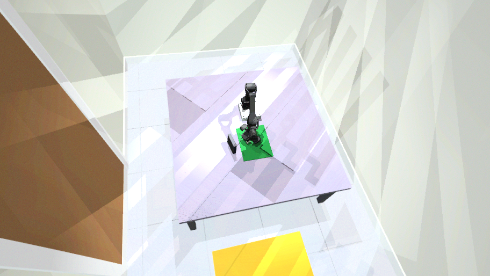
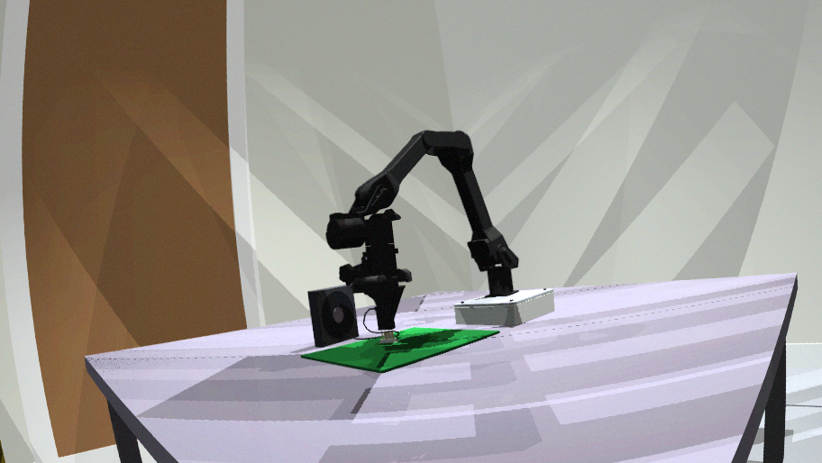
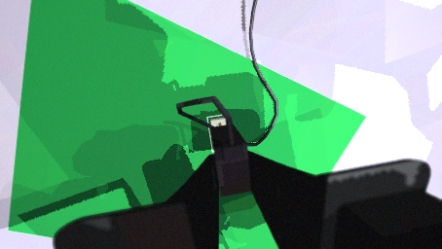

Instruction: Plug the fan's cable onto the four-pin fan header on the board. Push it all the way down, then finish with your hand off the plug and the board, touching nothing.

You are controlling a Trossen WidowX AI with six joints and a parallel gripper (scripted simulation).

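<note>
The green board (image 1: 257, 154) (image 2: 339, 356) (image 3: 58, 97) lies flat on the table. The pale fan header (image 2: 389, 339) (image 3: 217, 121) stands on it, partly hidden in the wrist view. My gripper (image 2: 387, 328) (image 3: 227, 157) points down, shut on the dark fan plug (image 3: 232, 155). The fingertips are low, close above the header in the exterior view. The plug covers the near part of the header in the wrist view; whether its pins are inside is hidden. The black cable (image 2: 364, 320) (image 3: 276, 104) loops from the plug towards the fan, with another dark loop across the header in the wrist view.
The black fan (image 1: 231, 144) (image 2: 333, 316) stands upright beside the board's left edge. The arm's white base box (image 2: 484, 314) is behind the board. The lilac table (image 1: 212, 191) (image 2: 506, 425) carries them all. A yellow panel (image 1: 260, 255) lies beyond the table's front edge.
</note>
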